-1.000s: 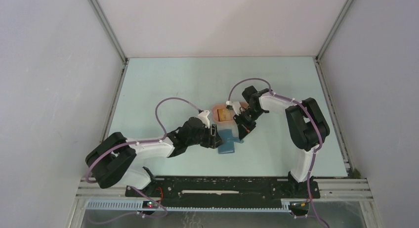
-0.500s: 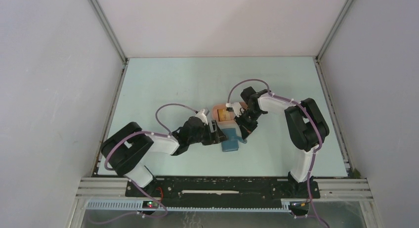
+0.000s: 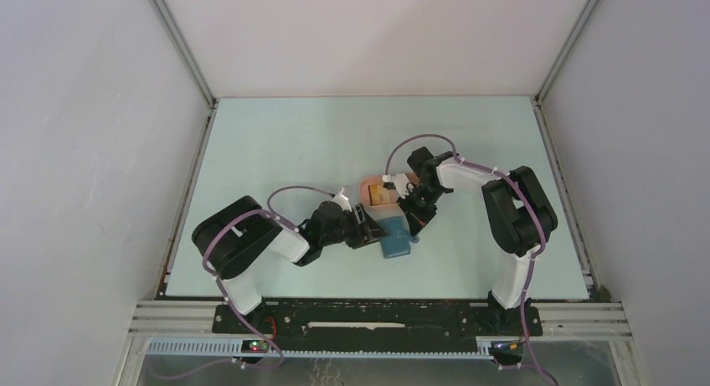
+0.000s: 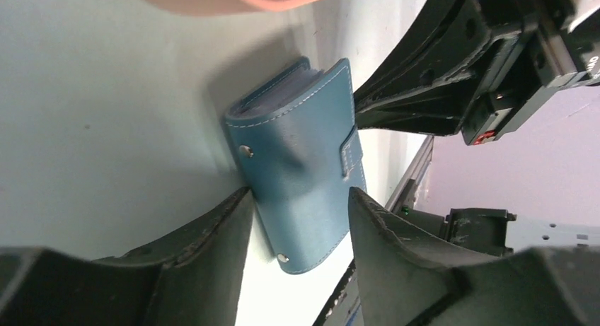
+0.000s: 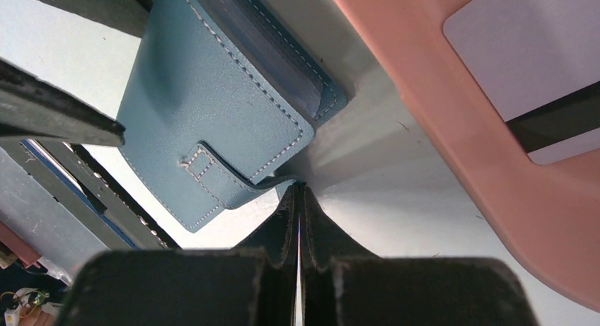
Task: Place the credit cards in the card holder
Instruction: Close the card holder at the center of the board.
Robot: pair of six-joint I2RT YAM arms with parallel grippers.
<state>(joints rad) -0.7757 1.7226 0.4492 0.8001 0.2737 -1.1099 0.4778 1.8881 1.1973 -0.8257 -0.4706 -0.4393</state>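
Two arms crowd the closed blue wallet (image 3: 395, 238) on the desk (image 3: 293, 143). The left arm has swung in closer, and the left tool (image 4: 298, 196) straddles the wallet's near end, though I cannot tell whether it grips. The right tool (image 5: 297, 190), pinched shut, holds the end of the snap strap (image 5: 233, 177), so opening seems next, with the cards (image 5: 516, 64) waiting in the pink tray (image 5: 439, 107) beside.

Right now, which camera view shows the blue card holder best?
The left wrist view: the card holder is almost whole there, with strap and snaps. The right wrist view crops it; the top view shows it small between the arms.
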